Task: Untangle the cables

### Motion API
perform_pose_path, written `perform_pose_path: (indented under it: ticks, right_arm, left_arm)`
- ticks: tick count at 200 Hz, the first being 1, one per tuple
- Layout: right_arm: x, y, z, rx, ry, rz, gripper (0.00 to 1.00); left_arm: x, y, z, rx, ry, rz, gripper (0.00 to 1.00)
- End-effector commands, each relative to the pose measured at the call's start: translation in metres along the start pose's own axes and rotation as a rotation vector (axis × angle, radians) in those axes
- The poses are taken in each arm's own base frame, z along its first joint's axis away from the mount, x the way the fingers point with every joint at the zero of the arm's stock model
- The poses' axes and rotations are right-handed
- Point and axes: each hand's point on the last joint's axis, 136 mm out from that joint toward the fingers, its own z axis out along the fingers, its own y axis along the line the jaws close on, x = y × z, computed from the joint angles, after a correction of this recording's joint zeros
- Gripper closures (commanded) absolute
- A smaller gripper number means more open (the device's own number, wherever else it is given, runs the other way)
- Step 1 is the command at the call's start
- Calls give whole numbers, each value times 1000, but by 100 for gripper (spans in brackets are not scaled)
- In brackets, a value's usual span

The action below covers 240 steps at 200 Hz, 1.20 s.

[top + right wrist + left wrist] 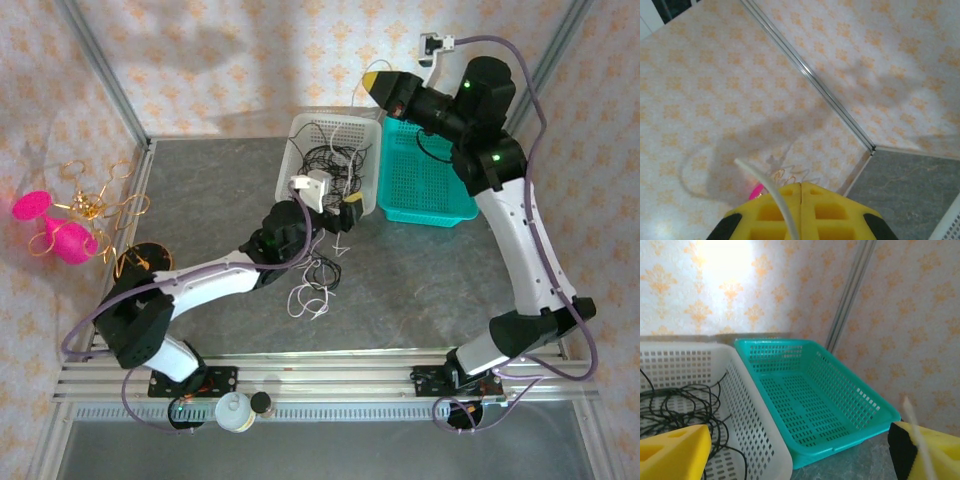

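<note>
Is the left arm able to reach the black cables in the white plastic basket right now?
Probably yes. The left gripper is open at the near rim of the open-topped white plastic basket, and the thin black cables lie just inside.

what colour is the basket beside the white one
Teal basket, best seen in the left wrist view.

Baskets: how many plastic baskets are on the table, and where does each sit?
2. The white basket sits at the far middle of the table, holding black cables. The teal basket sits right beside it, on its right. No others seem hidden.
</note>
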Motion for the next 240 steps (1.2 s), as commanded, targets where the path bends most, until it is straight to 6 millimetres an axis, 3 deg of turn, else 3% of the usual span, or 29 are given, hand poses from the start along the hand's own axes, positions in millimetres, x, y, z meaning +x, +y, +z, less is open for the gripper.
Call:
perform_pose_path:
  ticks: [1,13,47,74,91,110,145,175,199,218,240]
  right_arm:
    - [-21,34,-13,-63,-50,-30,100]
    - [-28,44,-16,-85,-68,-32,100]
    - [-46,60,-20,-113,-115,-49,100]
    - [-61,65,-24,-117,-159,-56,100]
    - [-72,58,-27,-86,-197,-57,100]
    - [-84,26,-28,-3,-229,-39,100]
    - [-90,-60,-31,240,-250,-22,100]
    - [-88,-141,-48,512,-277,-40,100]
    - [-79,-196,-64,632,-273,-19,100]
    - [-70,-220,-69,663,-255,6,100]
    - [-64,-220,-69,651,-238,10,100]
  left_arm:
    - [-3,-4,8,25,-46,-51,10]
    - [12,-1,9,22,-30,-63,12]
    - [48,14,11,-23,17,-102,38]
    - [76,22,4,-39,47,-138,39]
    - [92,25,-3,-41,71,-157,38]
    - [99,23,-15,-38,81,-167,36]
    - [96,16,-33,-34,94,-165,32]
    - [89,13,-47,-35,115,-147,29]
    - [82,15,-60,-51,123,-124,27]
    - [79,17,-68,-64,130,-114,26]
    - [68,9,-73,-28,133,-110,26]
